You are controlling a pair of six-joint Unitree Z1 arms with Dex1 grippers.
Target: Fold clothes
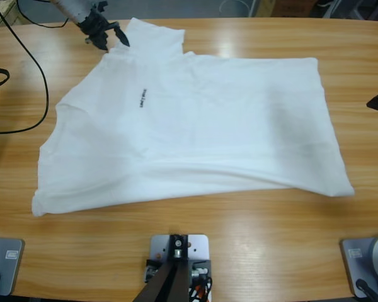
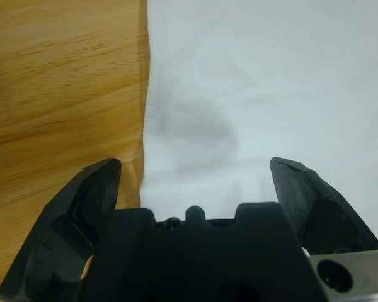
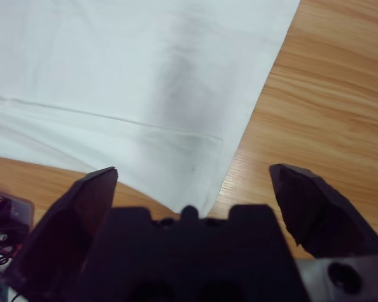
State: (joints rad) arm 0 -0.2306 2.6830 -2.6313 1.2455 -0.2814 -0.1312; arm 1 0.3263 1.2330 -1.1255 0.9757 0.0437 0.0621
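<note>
A white cotton T-shirt (image 1: 195, 126) lies spread across the middle of the wooden counter (image 1: 252, 233), its round neck toward the left of the high view and its straight hem toward the right. The cloth is plain, soft and matte, with shallow wrinkles and a long fold ridge running along its lower part; a small dark text mark (image 1: 142, 99) sits on the chest. 1 short sleeve reaches to the upper left of the frame, and the lower left corner ends in a blunt point. The counter is light, glossy wood with a streaked grain. In the upper left of the high view, the left gripper (image 1: 107, 36) hangs at the sleeve's edge, its 2 black jaws spread and gripping nothing; in the left wrist view (image 2: 195, 182) those jaws stand wide apart over the shirt's edge, where white cloth meets bare wood. In the right wrist view, the right gripper (image 3: 192, 189) also gapes wide and empty above a corner of the hem, whose stitched seam shows as a thin line. A black cable (image 1: 31, 50) curves over the counter at the far left.
</note>
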